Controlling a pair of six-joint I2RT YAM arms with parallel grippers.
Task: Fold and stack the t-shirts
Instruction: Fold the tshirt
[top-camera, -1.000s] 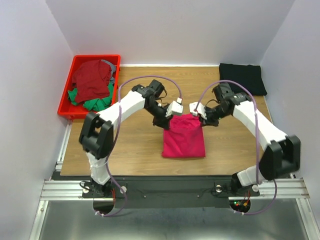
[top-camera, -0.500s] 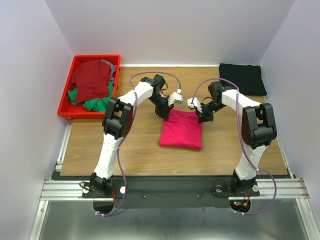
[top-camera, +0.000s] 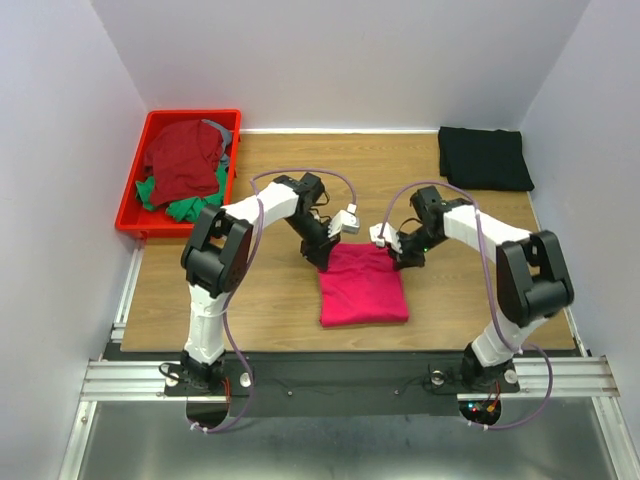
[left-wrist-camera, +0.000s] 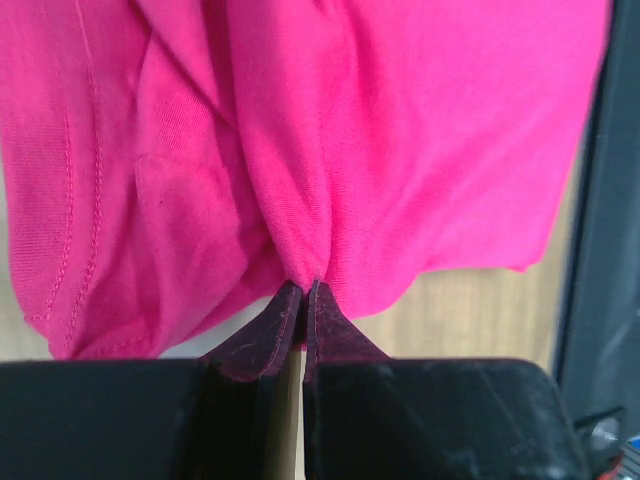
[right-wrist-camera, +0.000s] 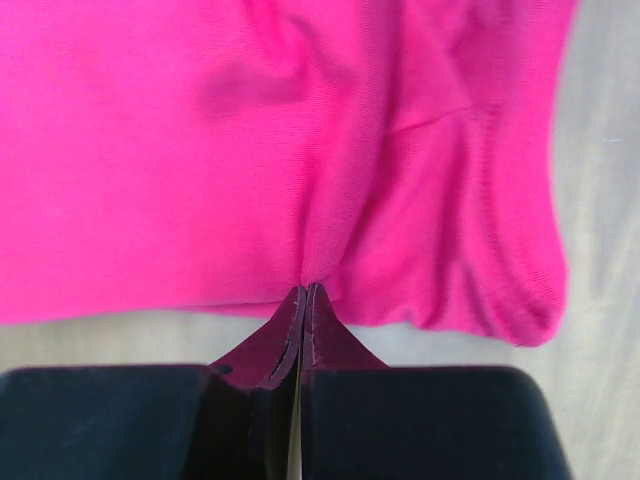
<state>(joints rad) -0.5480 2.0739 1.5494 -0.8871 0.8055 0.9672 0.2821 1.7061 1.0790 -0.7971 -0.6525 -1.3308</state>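
Wood table (top-camera: 270, 290), pale walls on three sides. Pink shirt (top-camera: 362, 290) lies on it as a folded rectangle, between my two arms.

Left claw (left-wrist-camera: 304, 292): tips together, clamped on the pink shirt's far-left corner. Wrist cam shows cloth pinched right at the tips, puckered into a ridge running away from them. A stitched hem runs down the left of that view.

Right claw (right-wrist-camera: 303, 292): tips together too, clamped on the far-right corner. Cloth is gathered to a point at the tips with creases fanning out. A strip of bare table shows just below the cloth's edge.

From above, both claws sit at the pink shirt's far edge, one per corner, wrists angled in toward each other. Its near edge lies flat on the table.

Black shirt (top-camera: 485, 158): folded flat, beyond the pink one and to its right, well apart.

Bin (top-camera: 135, 215): red plastic, beyond the pink shirt and to its left, well apart. Red shirt (top-camera: 183, 160) is heaped on top inside it. Green shirt (top-camera: 190, 207) pokes out from under at the side nearer the pink one.
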